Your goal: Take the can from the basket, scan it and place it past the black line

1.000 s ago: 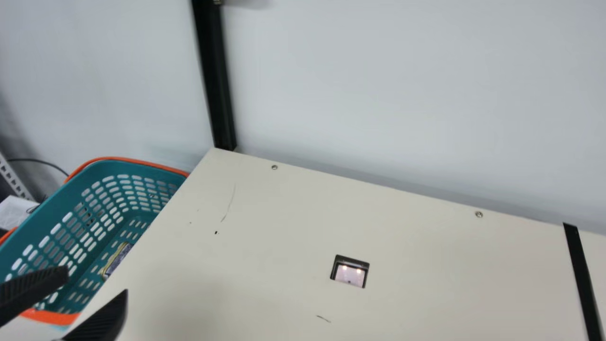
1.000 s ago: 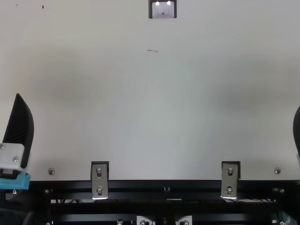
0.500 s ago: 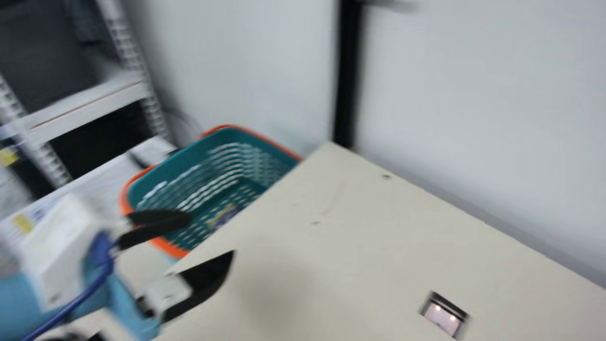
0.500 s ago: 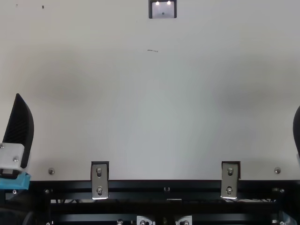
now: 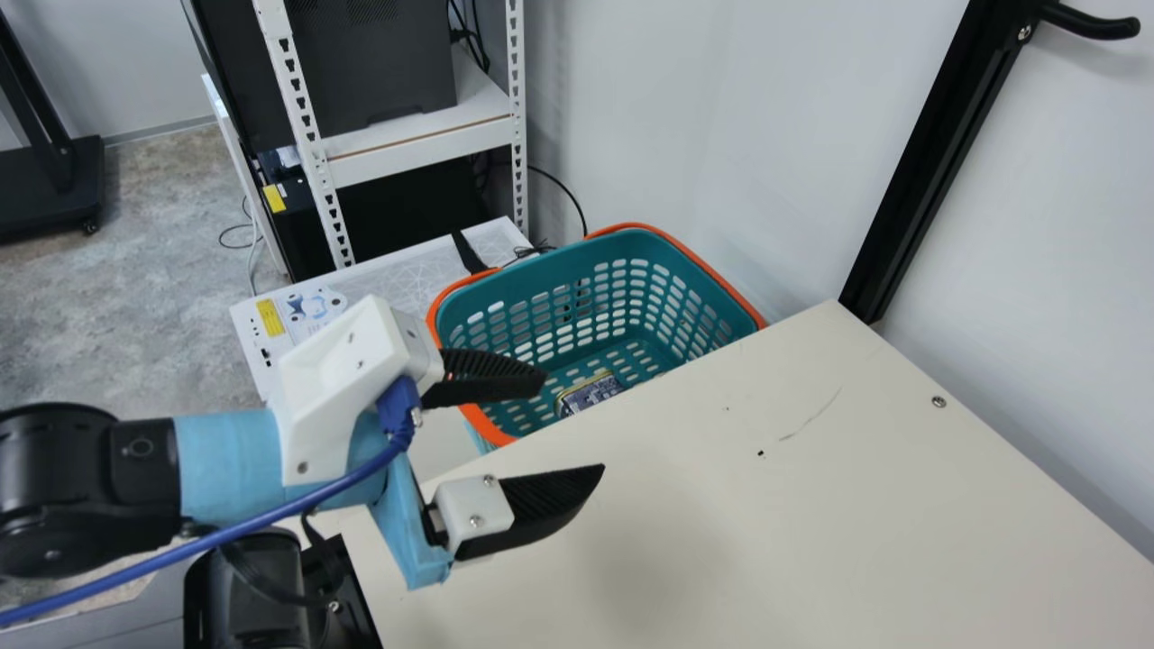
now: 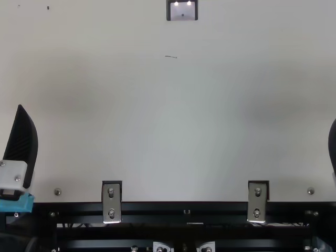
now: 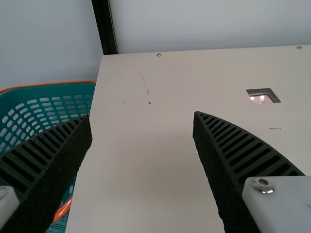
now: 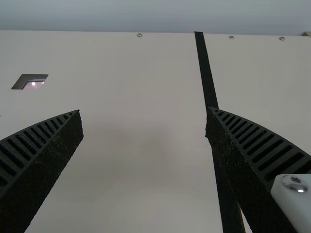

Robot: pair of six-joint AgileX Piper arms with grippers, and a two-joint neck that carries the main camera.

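Because the can (image 5: 590, 394) is probably stiff and slick, I'd grip its middle with my wide-spread left tool (image 5: 574, 421).

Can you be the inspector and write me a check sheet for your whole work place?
Surface: cream table with a thin scratch and small dark marks.
Job's things: basket holds a dark printed item, partly hidden by the table edge; can't tell if it's the can. Scanner window lit; black line down.
Clutter: white box behind the basket.
Grippers: left and right open, holding nothing.
Cables: blue one along the left arm.
Surroundings: shelf, black post.
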